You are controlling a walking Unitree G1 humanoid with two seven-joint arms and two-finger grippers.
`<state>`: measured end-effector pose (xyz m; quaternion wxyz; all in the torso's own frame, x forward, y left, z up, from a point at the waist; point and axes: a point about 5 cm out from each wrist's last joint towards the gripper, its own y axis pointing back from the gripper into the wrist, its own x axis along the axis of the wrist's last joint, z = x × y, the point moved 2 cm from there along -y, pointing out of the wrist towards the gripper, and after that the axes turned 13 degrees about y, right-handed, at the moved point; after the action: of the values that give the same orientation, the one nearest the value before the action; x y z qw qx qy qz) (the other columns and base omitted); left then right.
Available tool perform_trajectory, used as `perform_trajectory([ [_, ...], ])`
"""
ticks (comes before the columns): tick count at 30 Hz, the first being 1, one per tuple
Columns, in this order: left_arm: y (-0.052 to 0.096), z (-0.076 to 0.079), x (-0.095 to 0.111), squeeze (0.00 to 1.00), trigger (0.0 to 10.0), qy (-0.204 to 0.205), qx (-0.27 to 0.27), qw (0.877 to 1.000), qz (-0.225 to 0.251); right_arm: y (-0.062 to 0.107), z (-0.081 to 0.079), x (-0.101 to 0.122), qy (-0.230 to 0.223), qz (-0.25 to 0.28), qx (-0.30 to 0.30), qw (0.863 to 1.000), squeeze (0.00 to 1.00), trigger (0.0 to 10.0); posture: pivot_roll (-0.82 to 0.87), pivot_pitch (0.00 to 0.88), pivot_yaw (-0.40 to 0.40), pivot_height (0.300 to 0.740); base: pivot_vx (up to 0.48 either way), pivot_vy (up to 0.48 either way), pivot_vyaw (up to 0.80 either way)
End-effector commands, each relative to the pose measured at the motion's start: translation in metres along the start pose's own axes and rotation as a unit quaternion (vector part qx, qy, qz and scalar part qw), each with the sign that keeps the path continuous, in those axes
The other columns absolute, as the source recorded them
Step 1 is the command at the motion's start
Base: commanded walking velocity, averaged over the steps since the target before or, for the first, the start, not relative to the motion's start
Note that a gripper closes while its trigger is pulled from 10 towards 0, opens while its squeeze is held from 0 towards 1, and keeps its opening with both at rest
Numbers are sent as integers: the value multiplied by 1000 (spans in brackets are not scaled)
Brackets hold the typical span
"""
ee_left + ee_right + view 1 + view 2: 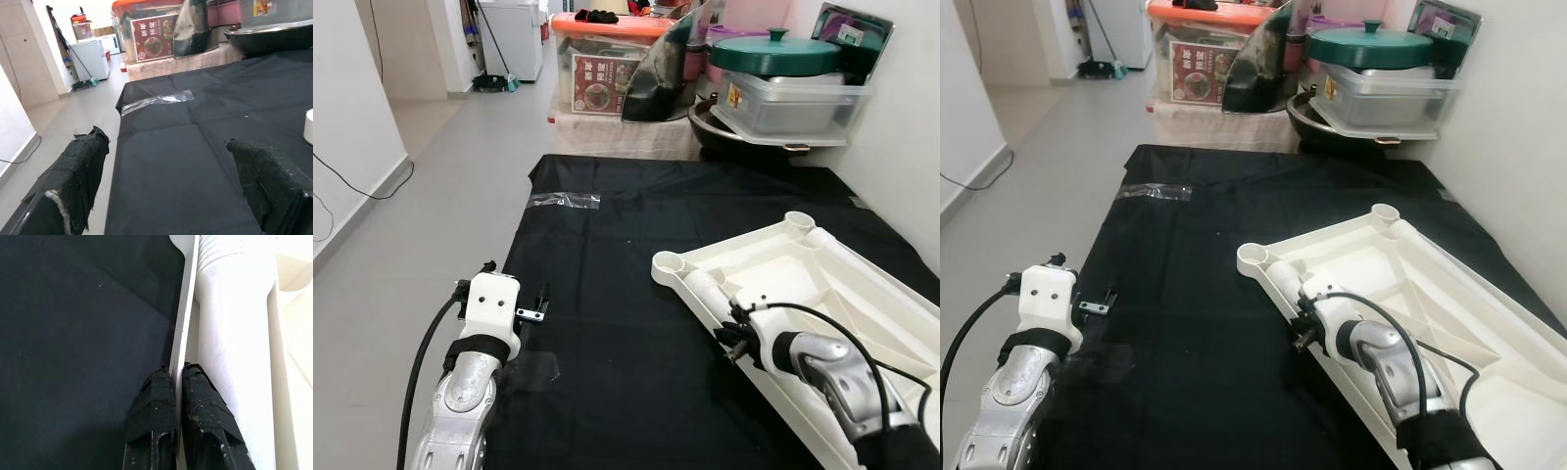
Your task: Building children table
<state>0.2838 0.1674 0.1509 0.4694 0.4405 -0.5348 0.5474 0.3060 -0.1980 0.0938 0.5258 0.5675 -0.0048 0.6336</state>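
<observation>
A white plastic table top [842,294] lies upside down on a black sheet [607,235], with round leg sockets [668,264] at its corners. A white leg [230,313] with a ribbed end lies inside along its near rim [185,303]. My right gripper [177,371] is shut on that thin rim, one finger on each side, just in front of the left socket [1253,257]. My left gripper [165,142] stands open with nothing in it, low over the sheet's left edge, well away from the table top.
A strip of clear tape [566,201] lies on the sheet's far left. Beyond the sheet stand an orange-lidded storage box [607,59], a dark pan [744,132] and a clear tub under a green lid [783,54]. A wall runs along the right, grey floor [440,196] on the left.
</observation>
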Motion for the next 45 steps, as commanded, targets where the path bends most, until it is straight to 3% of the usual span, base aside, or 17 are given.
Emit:
perform_trajectory([
  [1,0,-2,-4,0,10000,-8,0,1000,-9,-7,-39,9,82,42,135,987,0,0,54,0,-63,740,0,0,0],
  [2,0,-2,-4,0,10000,-8,0,1000,-9,-7,-39,9,82,42,135,987,0,0,54,0,-63,740,0,0,0],
  [4,-1,-2,-4,0,10000,-11,-1,1000,-9,4,-40,22,180,83,184,963,0,0,56,0,-65,740,0,0,0],
  [6,-1,-3,-4,0,10000,-12,0,1000,-9,7,-41,24,213,92,205,951,51,0,58,0,-67,740,0,0,0],
  [9,-1,-4,-4,0,10000,-13,2,1000,-8,14,-46,30,253,118,238,930,86,0,60,0,-70,740,0,0,0],
  [14,-1,-3,-4,0,10000,-14,2,1000,-8,16,-49,32,260,134,252,922,94,0,61,0,-70,740,0,0,0],
  [20,-1,-5,-3,0,10000,-20,1,1000,-6,35,-49,0,313,73,343,883,67,0,63,0,-57,740,0,0,0],
  [23,-4,-6,-2,0,10000,-22,-2,1000,-5,46,-32,-24,384,6,372,845,24,0,56,0,-51,740,0,0,0],
  [28,-5,-3,-2,0,10000,-22,-5,1000,-4,52,-26,-36,417,-21,393,819,0,0,63,0,-54,740,0,0,0],
  [33,-5,-5,-3,0,10000,-25,-4,1000,-4,55,-23,-38,431,-15,406,806,0,0,67,0,-54,740,0,0,0],
  [39,-5,-5,-3,0,10000,-25,-5,1000,-4,50,-25,-34,433,5,390,812,0,0,62,0,-48,740,0,0,0],
  [40,-6,-3,-4,0,10000,-25,-7,1000,-4,41,-21,-25,414,17,344,843,27,10000,59,0,-46,740,0,0,0],
  [41,-6,-3,-4,0,10000,-25,-7,1000,-4,41,-21,-25,414,17,344,843,27,10000,59,0,-46,740,0,0,0],
  [42,-6,-2,-4,0,10000,-24,-8,1000,-4,35,-17,-18,398,24,310,863,27,10000,59,0,-46,740,0,0,0],
  [43,-7,-2,-4,0,10000,-23,-9,1000,-4,32,-13,-10,363,34,285,887,918,10000,55,0,-43,740,0,0,0],
  [44,-7,-2,-4,0,10000,-23,-9,1000,-4,32,-13,-10,363,34,285,887,918,10000,55,0,-43,740,0,0,0],
  [45,-7,-2,-5,0,10000,-23,-10,1000,-5,32,-9,-3,333,49,275,901,1000,10000,52,0,-37,740,0,0,0],
])
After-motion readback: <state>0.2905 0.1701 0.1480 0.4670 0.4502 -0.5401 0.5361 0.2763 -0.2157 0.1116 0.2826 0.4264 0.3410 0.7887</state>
